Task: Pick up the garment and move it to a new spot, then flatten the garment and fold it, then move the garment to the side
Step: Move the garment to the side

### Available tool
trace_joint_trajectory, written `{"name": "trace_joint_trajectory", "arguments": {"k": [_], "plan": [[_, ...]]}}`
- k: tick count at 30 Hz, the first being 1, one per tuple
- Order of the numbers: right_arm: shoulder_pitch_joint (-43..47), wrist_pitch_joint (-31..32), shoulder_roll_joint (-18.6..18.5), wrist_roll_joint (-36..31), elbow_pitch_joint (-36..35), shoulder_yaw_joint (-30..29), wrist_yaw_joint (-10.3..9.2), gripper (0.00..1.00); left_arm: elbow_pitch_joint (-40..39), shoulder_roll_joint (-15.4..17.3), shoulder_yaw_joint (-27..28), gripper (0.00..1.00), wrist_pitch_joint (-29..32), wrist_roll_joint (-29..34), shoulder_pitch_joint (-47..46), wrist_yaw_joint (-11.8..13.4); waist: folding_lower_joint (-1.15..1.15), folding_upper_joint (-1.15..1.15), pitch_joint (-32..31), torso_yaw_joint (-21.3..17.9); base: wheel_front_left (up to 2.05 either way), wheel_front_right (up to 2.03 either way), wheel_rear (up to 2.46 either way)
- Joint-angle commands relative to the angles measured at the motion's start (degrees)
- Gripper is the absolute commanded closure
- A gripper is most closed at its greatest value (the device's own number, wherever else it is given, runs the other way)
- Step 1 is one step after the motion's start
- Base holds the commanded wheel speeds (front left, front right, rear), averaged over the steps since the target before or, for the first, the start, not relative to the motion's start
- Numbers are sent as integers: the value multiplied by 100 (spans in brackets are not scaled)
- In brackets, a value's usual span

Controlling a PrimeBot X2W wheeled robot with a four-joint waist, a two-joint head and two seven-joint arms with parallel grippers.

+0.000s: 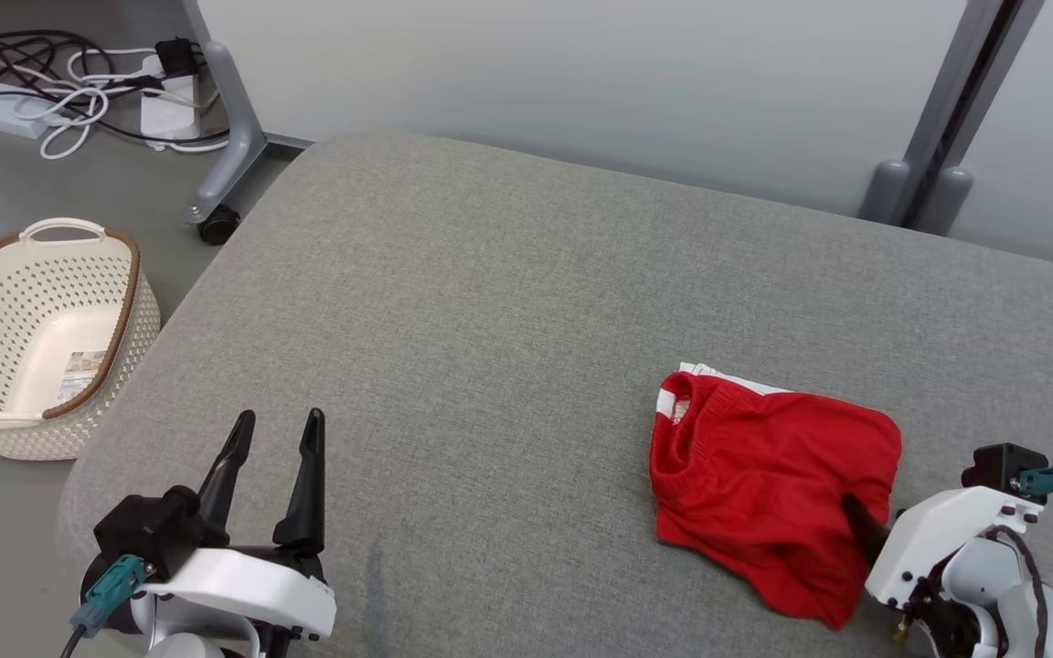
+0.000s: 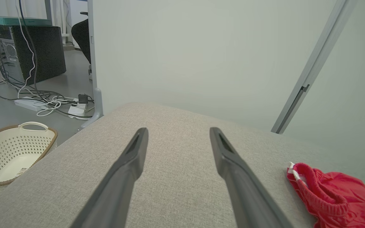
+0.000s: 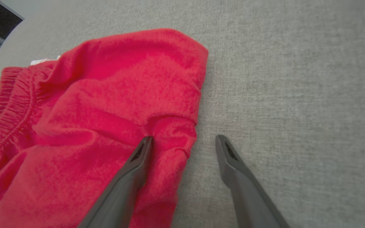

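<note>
Red garment (image 1: 764,475) lies bunched at near right of grey padded bench (image 1: 490,302). Right pincer (image 3: 184,141) is spread wide and straddles its right edge, gripping nothing. Left pincer (image 1: 278,420) is spread, empty, by near-left edge. Wide grey stretch lies between them.

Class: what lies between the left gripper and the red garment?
Bare grey cushion separates the left gripper from the garment, shown in the head view.

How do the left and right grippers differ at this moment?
The left gripper is over bare grey cushion, far from the red garment; the right gripper straddles the garment's edge, one finger over fabric. Left points along the cushion, right slants down. Both are open, empty.
</note>
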Motion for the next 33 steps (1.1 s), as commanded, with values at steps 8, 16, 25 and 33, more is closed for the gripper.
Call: {"name": "trace_joint_trajectory", "arguments": {"k": [8, 16, 25, 33], "plan": [[-53, 327, 56, 576, 428, 293, 13, 100, 37, -3, -34, 0, -19, 2, -113, -23, 0, 0, -29, 4, 0, 0, 0], [-280, -181, 5, 733, 264, 505, 12, 100, 6, -1, -124, 0, 3, 45, -120, -59, 0, 0, -111, -291, 0, 0, 0], [-320, -241, -244, 442, -280, 847, 12, 100, -115, -116, -359, 0, 49, 99, -155, -154, 0, 0, -149, -1261, 0, 0, 0], [-721, 232, -854, 335, -1045, 1259, 13, 100, -220, -235, -738, 0, 188, 242, -401, -322, 0, 0, 196, -2254, 0, 0, 0]]}}
